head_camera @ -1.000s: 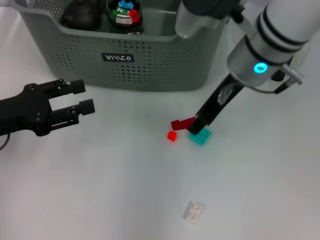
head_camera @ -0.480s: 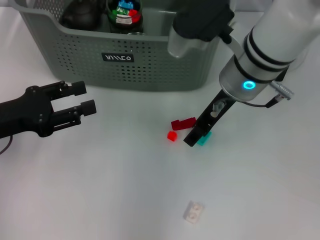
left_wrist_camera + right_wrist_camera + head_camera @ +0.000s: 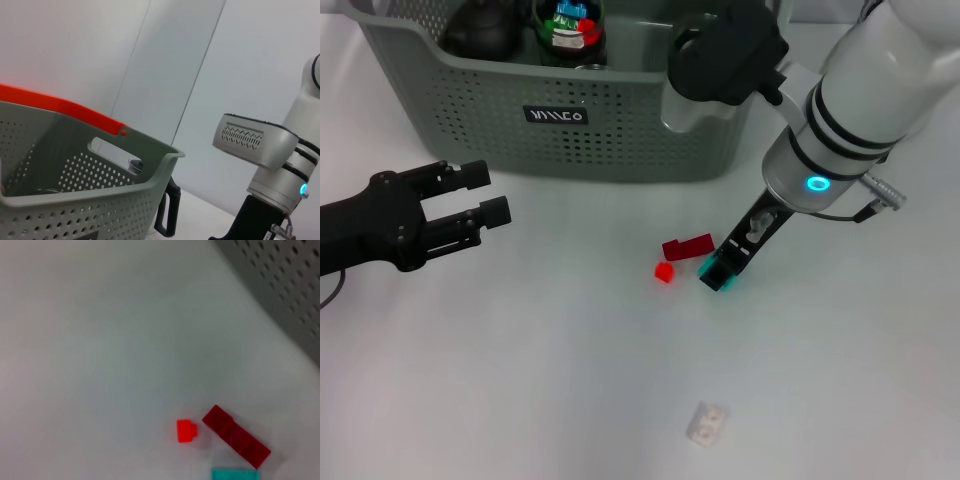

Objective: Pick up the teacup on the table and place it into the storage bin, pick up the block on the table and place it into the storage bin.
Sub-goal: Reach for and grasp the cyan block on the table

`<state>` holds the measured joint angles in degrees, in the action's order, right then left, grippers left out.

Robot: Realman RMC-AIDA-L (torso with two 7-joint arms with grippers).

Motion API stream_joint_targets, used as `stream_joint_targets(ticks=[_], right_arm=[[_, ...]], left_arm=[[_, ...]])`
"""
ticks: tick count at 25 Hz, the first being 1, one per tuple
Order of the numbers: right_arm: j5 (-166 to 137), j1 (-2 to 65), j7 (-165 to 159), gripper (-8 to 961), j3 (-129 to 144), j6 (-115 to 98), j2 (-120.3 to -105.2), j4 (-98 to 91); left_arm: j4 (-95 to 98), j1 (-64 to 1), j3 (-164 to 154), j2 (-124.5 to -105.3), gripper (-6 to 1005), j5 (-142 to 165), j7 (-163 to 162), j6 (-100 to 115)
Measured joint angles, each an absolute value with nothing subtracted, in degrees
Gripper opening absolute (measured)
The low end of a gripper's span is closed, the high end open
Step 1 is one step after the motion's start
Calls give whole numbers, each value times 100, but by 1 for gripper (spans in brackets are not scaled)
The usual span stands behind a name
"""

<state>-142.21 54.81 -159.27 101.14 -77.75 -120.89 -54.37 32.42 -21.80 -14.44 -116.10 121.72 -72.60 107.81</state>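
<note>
The storage bin [image 3: 620,120] stands at the back of the table, grey-green with perforated sides. No teacup shows on the table. Several small blocks lie in front of the bin: a teal block [image 3: 724,281], a dark red long block [image 3: 687,245], a tiny red block [image 3: 664,272] and a clear block [image 3: 708,423] nearer the front. My right gripper [image 3: 720,268] reaches down onto the teal block and covers most of it. In the right wrist view the teal block [image 3: 235,474] sits at the picture's edge beside the dark red block [image 3: 236,437]. My left gripper [image 3: 485,193] hovers open at the left, holding nothing.
Inside the bin are a dark rounded vessel [image 3: 480,28] and a dark container with colourful pieces [image 3: 570,25]. The left wrist view shows the bin's rim [image 3: 75,200], a black handle [image 3: 167,215] behind it and my right arm [image 3: 265,165].
My right gripper swung down and left over the teal block, then eased back a little. It now hides most of the block. The left arm has hardly moved.
</note>
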Motion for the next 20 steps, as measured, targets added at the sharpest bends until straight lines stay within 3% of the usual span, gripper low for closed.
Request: stream_joint_targets(ticks=[20], right_arm=[[-13944, 5521, -15847, 670, 10561, -7230, -12108, -5015]], left_arm=[[3234, -2170, -1423, -11624, 646, 12172, -7259, 10770]])
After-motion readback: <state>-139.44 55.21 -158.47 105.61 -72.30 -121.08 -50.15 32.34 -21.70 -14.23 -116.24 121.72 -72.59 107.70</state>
